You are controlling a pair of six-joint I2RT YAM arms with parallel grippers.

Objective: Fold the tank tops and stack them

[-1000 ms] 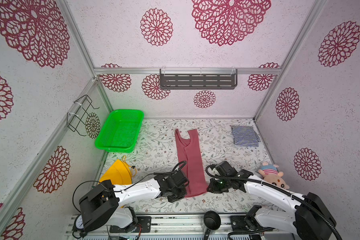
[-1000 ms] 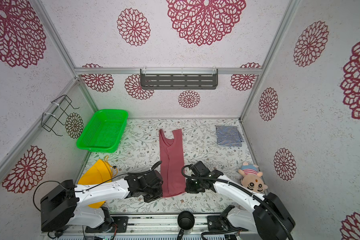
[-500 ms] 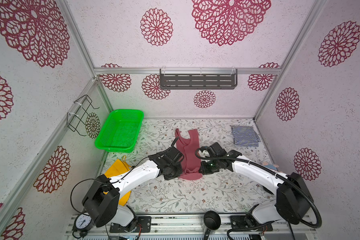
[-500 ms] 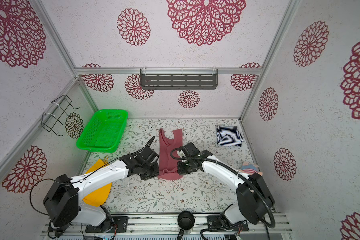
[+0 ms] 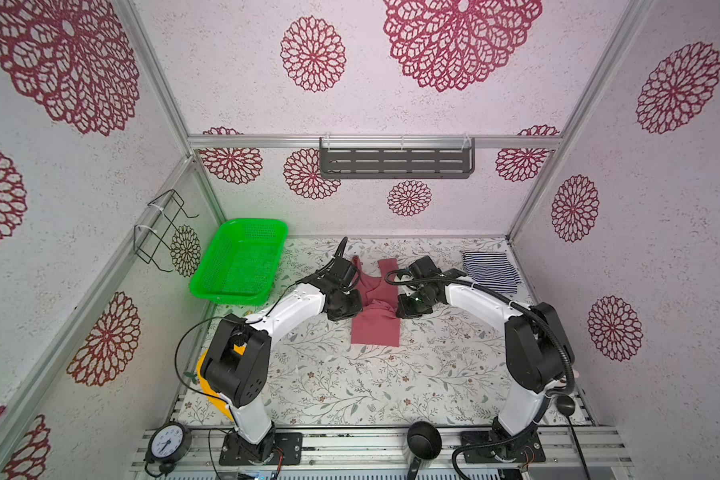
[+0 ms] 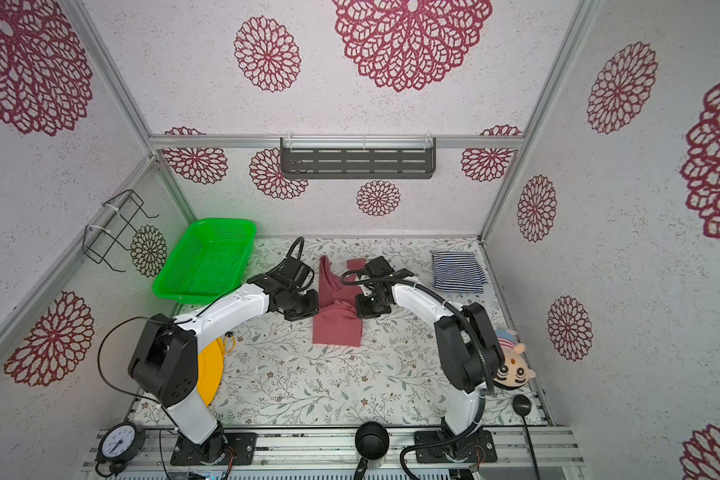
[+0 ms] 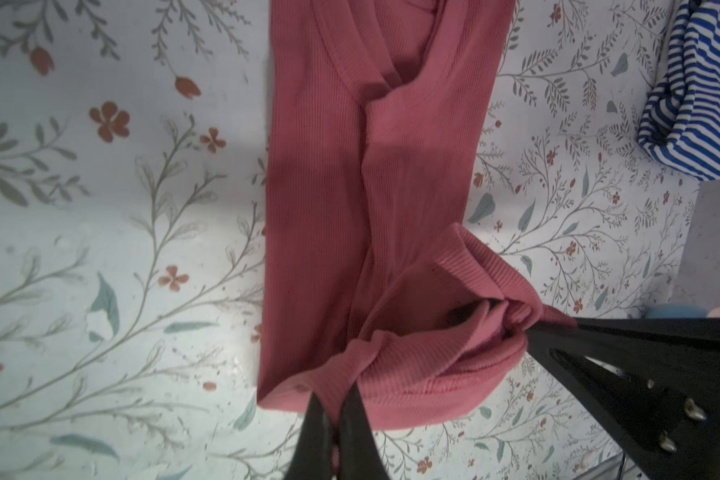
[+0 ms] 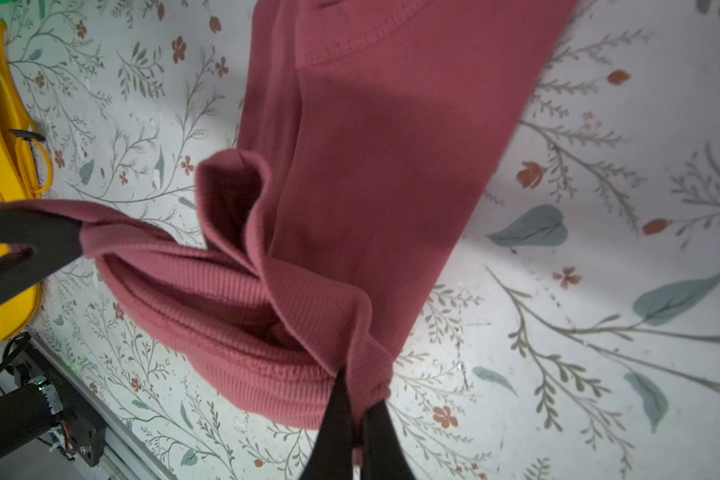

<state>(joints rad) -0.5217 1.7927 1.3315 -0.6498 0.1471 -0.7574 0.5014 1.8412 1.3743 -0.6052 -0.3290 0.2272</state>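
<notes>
rose-red tank top is located on the floral table cover, about the middle of the work surface in both top views. the fabric is a fine ribbed knit, plain dusty red, without print. the garment is narrowed lengthwise into a long strip, and the shoulder straps point toward the back wall. the end opposite the straps is raised and doubled back over the body, so that a rounded fold lies nearest the robot bases. the raised edge is bunched into loose loops between the two grippers. the left gripper is clamped tight on one corner of that edge. the right gripper is clamped tight on the opposite corner. both pinches are seen plainly in the wrist views, with cloth gathered at the fingertips. striped tank top, navy and white, is folded into a compact packet near the back right corner of the surface, well apart from the red one and from both grippers.
</notes>
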